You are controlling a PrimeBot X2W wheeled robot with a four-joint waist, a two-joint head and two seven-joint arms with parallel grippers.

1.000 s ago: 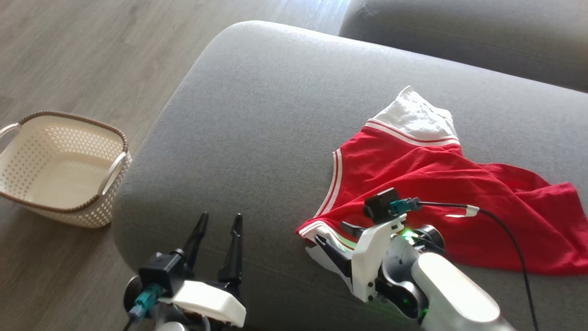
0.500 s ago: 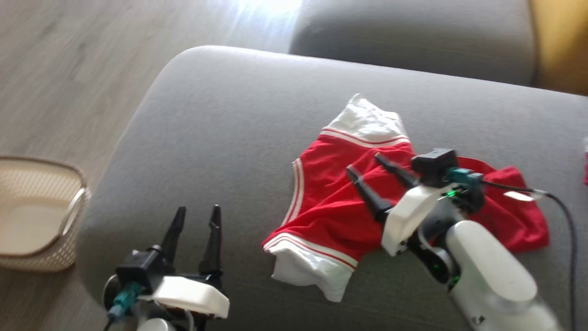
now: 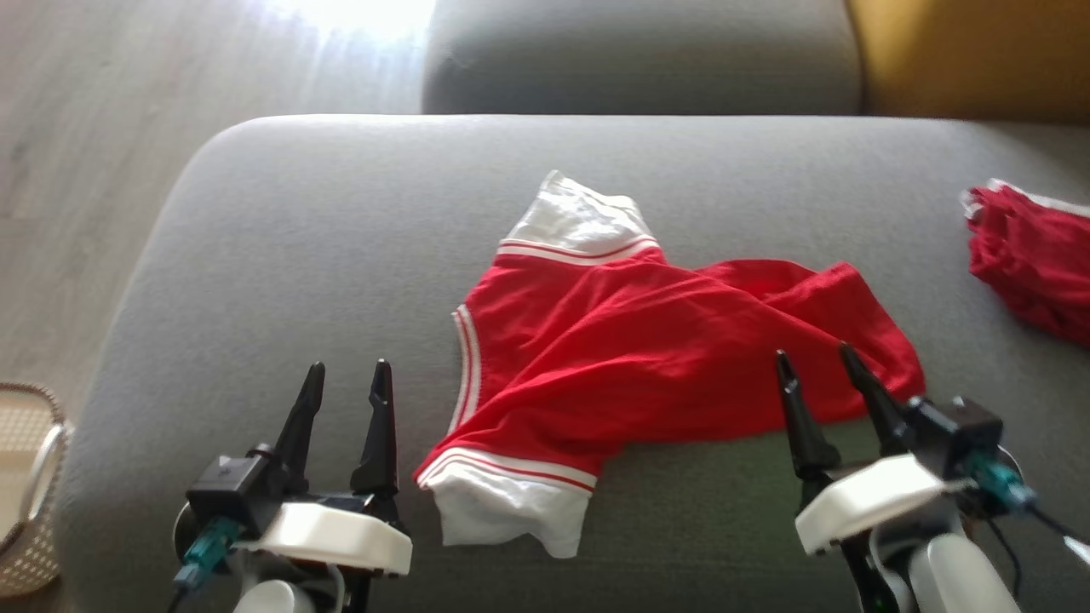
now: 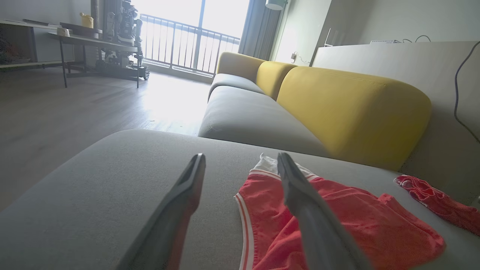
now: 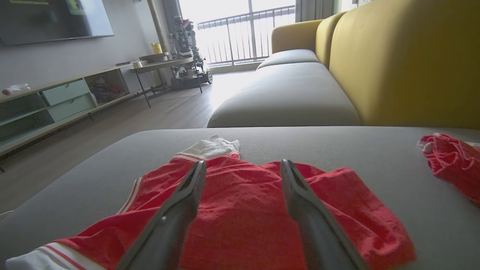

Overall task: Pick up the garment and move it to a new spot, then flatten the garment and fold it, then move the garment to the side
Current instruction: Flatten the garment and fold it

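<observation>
The grey sofa (image 3: 324,238) seat carries everything. The garment (image 3: 647,358) lies rumpled on it, ahead of the fingers and mostly between the two pairs. It is red with striped bands and a white cuff at each end. The near cuff (image 3: 502,502) sits just to the right of the left gripper (image 3: 349,368), and the far cuff (image 3: 579,221) lies well ahead of both. A second red cloth (image 3: 1030,264) is bunched well off to the right of the right gripper (image 3: 811,352), apart from the garment. A basket (image 3: 38,464) stands on the floor to the left of the left fingers.

Both grippers stand spread wide and hold nothing. The left fingers hover over bare seat, and the right fingertips reach the garment's red corner (whether they touch the cloth I cannot tell).

Judging by its folds and the way it sags flat, the garment is thin, light and limp. It should lift with almost no effort but will drape, bunch and trail, and a pinch in mid-panel would likely gather only a loose layer. It looks neither fragile nor slippery, though it may drag on the seat's weave. The best holds seem to be the doubled edges: the near cuff for the left fingers and the red corner hem for the right, so that it hangs spread between them
</observation>
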